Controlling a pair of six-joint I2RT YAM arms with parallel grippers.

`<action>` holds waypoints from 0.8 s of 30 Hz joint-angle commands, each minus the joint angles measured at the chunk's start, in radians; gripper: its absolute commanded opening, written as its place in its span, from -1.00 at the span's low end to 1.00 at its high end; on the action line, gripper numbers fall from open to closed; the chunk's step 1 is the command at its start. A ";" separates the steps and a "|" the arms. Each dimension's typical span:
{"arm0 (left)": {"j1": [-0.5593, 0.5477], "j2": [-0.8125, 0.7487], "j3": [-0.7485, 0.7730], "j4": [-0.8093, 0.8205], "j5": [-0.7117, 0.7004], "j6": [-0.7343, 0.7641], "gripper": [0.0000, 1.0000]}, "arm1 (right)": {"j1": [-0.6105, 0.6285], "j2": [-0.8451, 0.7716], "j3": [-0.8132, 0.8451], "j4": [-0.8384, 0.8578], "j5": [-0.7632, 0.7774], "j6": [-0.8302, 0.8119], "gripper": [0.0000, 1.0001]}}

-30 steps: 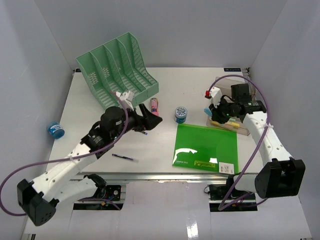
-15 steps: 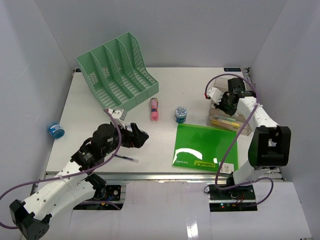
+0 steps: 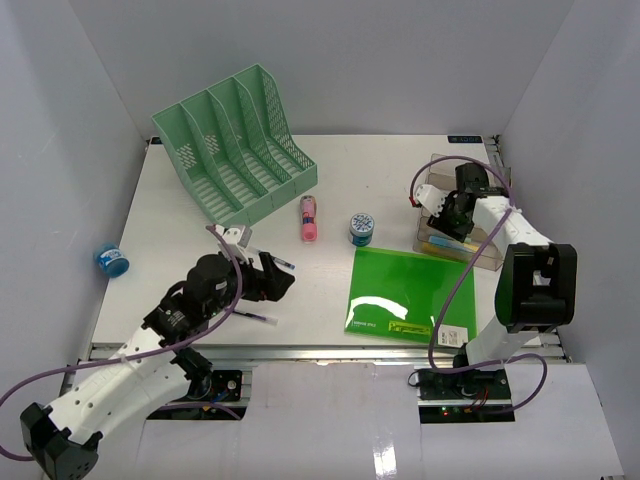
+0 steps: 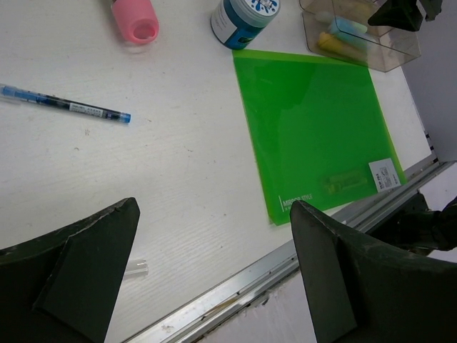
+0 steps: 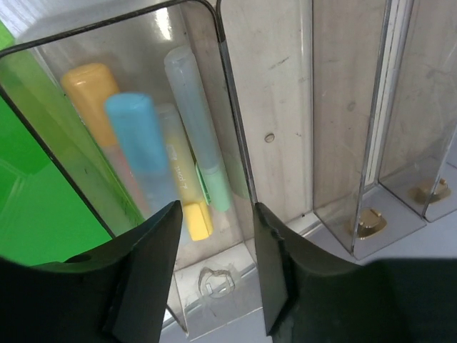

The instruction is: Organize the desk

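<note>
Your top view looks down from high behind the near edge, taking in the whole tabletop (image 3: 380,170). Your left wrist view looks slantwise across it from low down, with the green folder (image 4: 314,128) right of centre. Your right wrist view sits close over the clear organizer (image 5: 228,128), which also shows at the upper right of the left wrist view.

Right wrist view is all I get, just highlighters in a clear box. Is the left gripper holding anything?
Observer: No, the left gripper is open and empty over the white desk.
Operator: Anything loose near it?
Observer: A blue pen lies flat on the desk just ahead of its fingers.
Operator: What else is out?
Observer: A pink tube and a small blue round jar sit between the mint-green file rack and the green plastic folder.
</note>
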 commanded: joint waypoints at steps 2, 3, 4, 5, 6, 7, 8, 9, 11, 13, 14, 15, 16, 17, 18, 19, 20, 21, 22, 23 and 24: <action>0.005 0.067 -0.003 0.088 0.021 -0.121 0.96 | -0.026 -0.044 -0.016 0.017 -0.080 -0.014 0.09; 0.005 0.088 0.004 0.102 0.023 -0.137 0.96 | -0.030 -0.061 -0.015 0.013 -0.098 -0.011 0.10; 0.005 0.108 0.010 0.116 0.025 -0.153 0.96 | -0.034 -0.077 -0.015 0.009 -0.118 -0.008 0.11; 0.005 0.132 0.018 0.130 0.025 -0.179 0.96 | -0.034 -0.101 -0.011 -0.007 -0.141 -0.002 0.11; 0.006 0.156 0.026 0.144 0.025 -0.206 0.96 | -0.033 -0.124 -0.007 -0.023 -0.165 0.004 0.11; 0.006 0.177 0.031 0.152 0.020 -0.235 0.96 | -0.033 -0.148 -0.004 -0.041 -0.178 0.014 0.11; 0.007 0.201 0.038 0.158 0.013 -0.265 0.95 | -0.033 -0.172 0.000 -0.061 -0.205 0.027 0.11; 0.009 0.231 0.048 0.160 0.000 -0.299 0.92 | -0.033 -0.201 0.009 -0.086 -0.261 0.049 0.12; 0.019 0.305 0.076 0.151 -0.019 -0.377 0.88 | -0.033 -0.264 0.019 -0.138 -0.390 0.089 0.14; 0.037 0.377 0.118 0.122 -0.029 -0.446 0.73 | -0.033 -0.332 0.015 -0.178 -0.543 0.131 0.19; 0.049 0.404 0.139 0.102 -0.032 -0.469 0.60 | -0.033 -0.361 0.008 -0.189 -0.614 0.157 0.22; 0.069 0.460 0.162 0.062 -0.032 -0.522 0.57 | -0.033 -0.395 -0.015 -0.203 -0.680 0.192 0.24; 0.087 0.514 0.189 0.026 -0.032 -0.566 0.54 | -0.033 -0.422 -0.041 -0.210 -0.750 0.221 0.25; 0.099 0.563 0.225 -0.006 -0.032 -0.595 0.51 | -0.033 -0.436 -0.071 -0.207 -0.824 0.239 0.26; 0.114 0.610 0.258 -0.046 -0.032 -0.620 0.48 | -0.033 -0.449 -0.098 -0.202 -0.891 0.261 0.27; 0.135 0.649 0.290 -0.111 -0.032 -0.635 0.43 | -0.033 -0.460 -0.118 -0.191 -0.936 0.293 0.27; 0.146 0.701 0.333 -0.153 -0.031 -0.653 0.40 | -0.033 -0.472 -0.136 -0.180 -0.984 0.304 0.28; 0.154 0.748 0.372 -0.194 -0.031 -0.668 0.36 | -0.033 -0.483 -0.152 -0.170 -1.026 0.315 0.28; 0.159 0.779 0.400 -0.234 -0.036 -0.674 0.33 | -0.033 -0.487 -0.165 -0.166 -1.051 0.323 0.28; 0.164 0.811 0.429 -0.290 -0.049 -0.682 0.33 | -0.033 -0.490 -0.178 -0.164 -1.077 0.328 0.28; 0.168 0.839 0.454 -0.328 -0.060 -0.688 0.32 | -0.033 -0.491 -0.190 -0.160 -1.097 0.333 0.28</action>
